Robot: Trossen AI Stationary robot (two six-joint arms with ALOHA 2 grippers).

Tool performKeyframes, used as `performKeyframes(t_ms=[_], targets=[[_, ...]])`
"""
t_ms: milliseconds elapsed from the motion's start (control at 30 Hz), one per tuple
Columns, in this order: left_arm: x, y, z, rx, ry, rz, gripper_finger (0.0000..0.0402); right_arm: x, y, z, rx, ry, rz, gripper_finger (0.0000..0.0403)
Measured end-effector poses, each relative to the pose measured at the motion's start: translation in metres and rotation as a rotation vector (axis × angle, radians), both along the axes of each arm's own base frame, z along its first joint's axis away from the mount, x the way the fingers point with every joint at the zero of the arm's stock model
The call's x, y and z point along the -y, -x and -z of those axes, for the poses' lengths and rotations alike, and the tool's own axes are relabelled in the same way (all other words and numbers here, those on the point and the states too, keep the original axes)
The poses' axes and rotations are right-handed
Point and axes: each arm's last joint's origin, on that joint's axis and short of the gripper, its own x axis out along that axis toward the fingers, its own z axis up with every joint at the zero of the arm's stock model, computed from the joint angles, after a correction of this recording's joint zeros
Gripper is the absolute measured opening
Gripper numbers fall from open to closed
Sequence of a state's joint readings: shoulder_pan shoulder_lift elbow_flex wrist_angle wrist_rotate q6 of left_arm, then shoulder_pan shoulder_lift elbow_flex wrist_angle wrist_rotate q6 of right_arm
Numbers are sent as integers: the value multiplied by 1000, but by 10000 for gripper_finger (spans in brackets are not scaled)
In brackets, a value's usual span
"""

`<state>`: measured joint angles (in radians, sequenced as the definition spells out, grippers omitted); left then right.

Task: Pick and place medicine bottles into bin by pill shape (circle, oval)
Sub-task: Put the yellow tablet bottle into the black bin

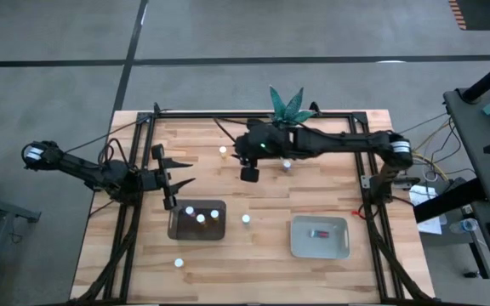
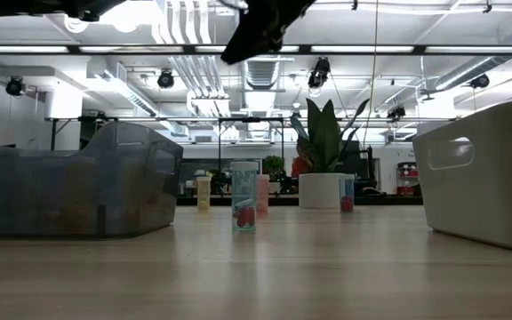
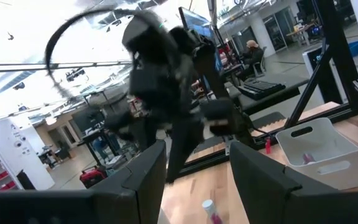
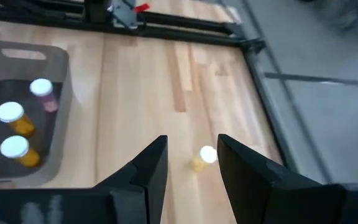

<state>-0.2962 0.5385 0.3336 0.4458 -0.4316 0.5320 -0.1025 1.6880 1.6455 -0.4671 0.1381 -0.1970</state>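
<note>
Yellow-filled and white-capped, the medicine bottle (image 4: 204, 157) stands upright on the tabletop (image 4: 142, 81) just ahead of the right pincer (image 4: 191, 163), framed by its spread, empty fingers, while the left pincer (image 3: 194, 171), also spread and empty, hangs farther off.

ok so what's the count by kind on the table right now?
Medicine bottles: 9 (3 in the dark bin, 1 lying in the pale bin, 5 loose)
Bins: 2
Potted plant: 1
Total: 12
</note>
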Motion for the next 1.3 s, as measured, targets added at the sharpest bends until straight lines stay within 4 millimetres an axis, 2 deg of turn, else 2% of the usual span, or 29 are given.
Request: performKeyframes(t_ms=[333, 500, 867, 1067, 1300], targets=[[0, 0, 0, 2, 1, 0, 162, 54, -31, 30, -57, -119, 7, 132], [-1, 2, -1, 9, 3, 0, 162, 75, -45, 47, -108, -144, 35, 140], [-1, 2, -1, 9, 3, 0, 162, 94, -78, 91, -315, -99, -32, 195], [-1, 2, -1, 10, 3, 0, 162, 109, -85, 108, -348, -111, -24, 201], [-1, 2, -1, 10, 3, 0, 162, 121, -83, 118, -337, -204, -15, 201]])
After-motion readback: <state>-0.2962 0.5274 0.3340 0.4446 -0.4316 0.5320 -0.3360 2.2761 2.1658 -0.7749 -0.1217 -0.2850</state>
